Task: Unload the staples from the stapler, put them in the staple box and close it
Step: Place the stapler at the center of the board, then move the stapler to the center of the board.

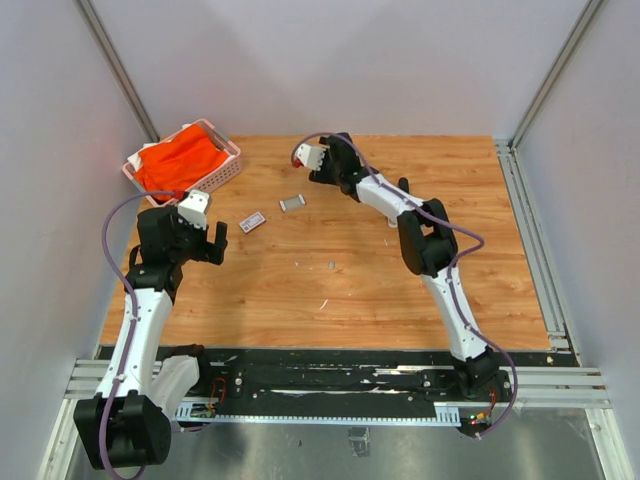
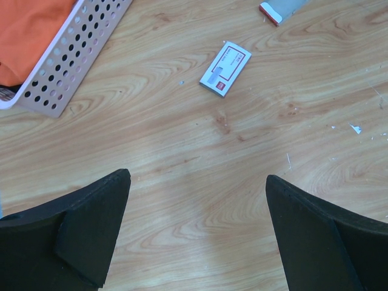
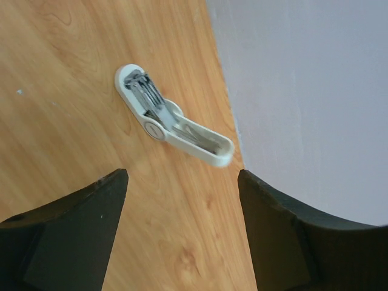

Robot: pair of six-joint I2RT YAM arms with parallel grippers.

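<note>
At the far edge of the table (image 1: 380,300), just beside the back wall, locate the stapler (image 3: 173,124) in the right wrist view: pale body, hinged open into a shallow V, metal channel facing up. Do not look for it in the top view, where the right arm covers that spot. Judge the opening step as done and the removal of the staples as probably not done. Note bright metal in both halves of the open body, but leave undecided whether it is a loaded strip or bare mechanism. Treat the grey sliver (image 1: 331,265) at mid-table as a possible loose strip only, being too small to confirm. Read the right gripper (image 3: 182,182) as spread wide and holding nothing. Place the stapler ahead of its fingers, roughly between their two lines and slightly toward the left one, apart from both and untouched. Expect the next move to call for a short advance and a fine pinch inside the channel. Read the left gripper (image 2: 197,177) as fully spread and empty too, poised over bare wood near the white box (image 2: 225,68) and the basket (image 2: 73,54), well apart from the stapler.
</note>
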